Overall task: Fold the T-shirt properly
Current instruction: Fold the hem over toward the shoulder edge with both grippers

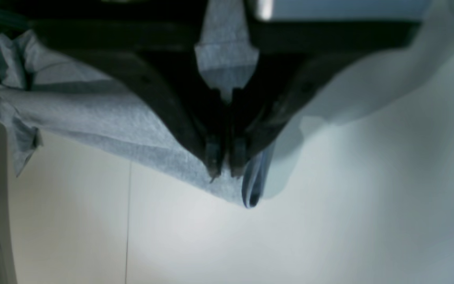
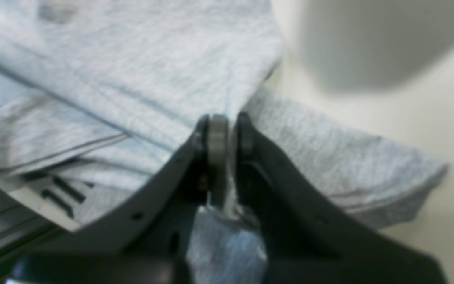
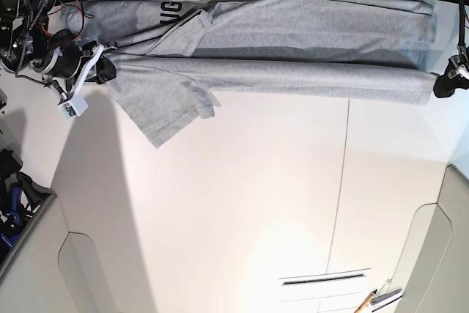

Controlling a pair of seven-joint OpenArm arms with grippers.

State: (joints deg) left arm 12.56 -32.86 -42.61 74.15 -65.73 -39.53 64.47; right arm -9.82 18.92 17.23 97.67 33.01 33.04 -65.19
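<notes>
Left gripper (image 1: pixel 227 167) raised at one far edge, black fingers (image 1: pixel 213 152) pinched together, a fold of heather-grey cotton T-shirt (image 1: pixel 93 114) caught between them. Right gripper (image 2: pixel 227 130) at the opposite edge, dark fingers (image 2: pixel 246 138) clamped tight on the same cloth. Both arms stretched wide apart, wrists angled inward.

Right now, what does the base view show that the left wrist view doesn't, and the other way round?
Only the base view shows the whole T-shirt stretched between both arms, its black lettering, a loose sleeve and the right hand. Only the left wrist view shows, close up, the left hand shut on a folded hem edge. Both show the grey shirt over the white table.
</notes>
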